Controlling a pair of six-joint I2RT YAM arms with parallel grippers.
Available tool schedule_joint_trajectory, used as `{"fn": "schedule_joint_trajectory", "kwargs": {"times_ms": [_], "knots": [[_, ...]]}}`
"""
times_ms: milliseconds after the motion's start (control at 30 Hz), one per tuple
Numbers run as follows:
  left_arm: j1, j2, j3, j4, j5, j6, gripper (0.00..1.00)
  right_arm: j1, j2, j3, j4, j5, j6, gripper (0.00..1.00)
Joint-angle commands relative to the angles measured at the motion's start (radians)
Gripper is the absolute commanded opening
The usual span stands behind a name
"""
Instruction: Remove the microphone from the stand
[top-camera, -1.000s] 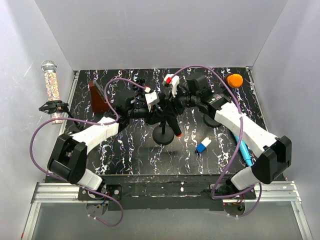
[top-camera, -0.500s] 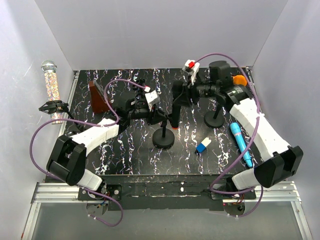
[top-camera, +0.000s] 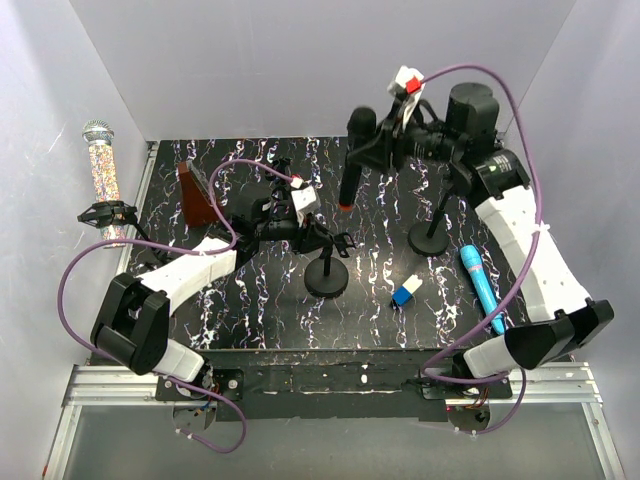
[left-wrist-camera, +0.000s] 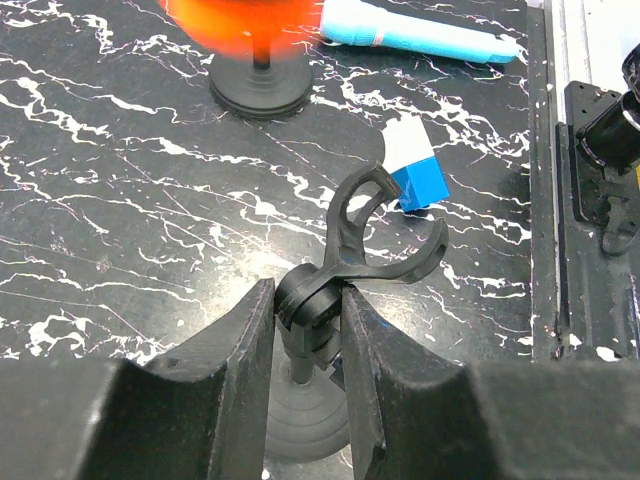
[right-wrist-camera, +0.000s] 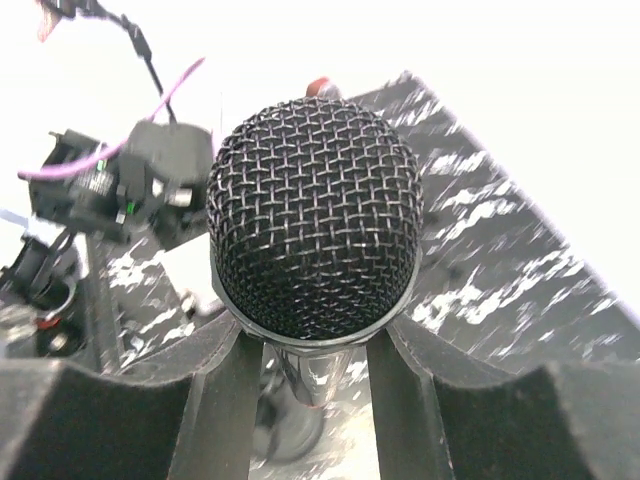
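Now the right claw (top-camera: 386, 148) grips the mic (top-camera: 352, 165), held upright above the desk (top-camera: 250, 312), clear of the stand (top-camera: 326, 275). The left claw (left-wrist-camera: 303, 318) is clamped on the stand's neck.

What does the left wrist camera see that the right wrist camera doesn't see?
Only the left wrist view: the left gripper pinching the stand just under its empty clip, plus a blue and white block and a blue microphone lying flat.
Only the right wrist view: the black microphone, squeezed just below its round mesh head between the fingers of the right gripper.
Both: the black marbled table.
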Motion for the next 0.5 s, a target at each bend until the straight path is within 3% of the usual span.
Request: {"fn": "schedule_joint_trajectory", "kwargs": {"times_ms": [0, 67, 133, 267, 467], "knots": [[0.002, -0.008, 0.010, -0.125, -0.043, 0.049, 0.00, -0.004, 0.020, 0.224, 0.146, 0.042, -0.016, 0.01], [0.003, -0.006, 0.020, -0.125, -0.043, 0.051, 0.00, -0.018, 0.014, 0.271, 0.196, 0.155, 0.005, 0.01], [0.003, -0.002, 0.033, -0.125, -0.043, 0.051, 0.00, -0.051, 0.000, 0.303, 0.275, 0.364, 0.059, 0.01], [0.003, 0.011, 0.071, -0.154, -0.042, 0.067, 0.00, -0.177, 0.063, 0.503, 0.198, 0.518, 0.015, 0.01], [0.003, 0.057, 0.144, -0.157, -0.040, 0.112, 0.00, -0.407, 0.015, 0.404, 0.107, 0.685, -0.183, 0.01]]}}
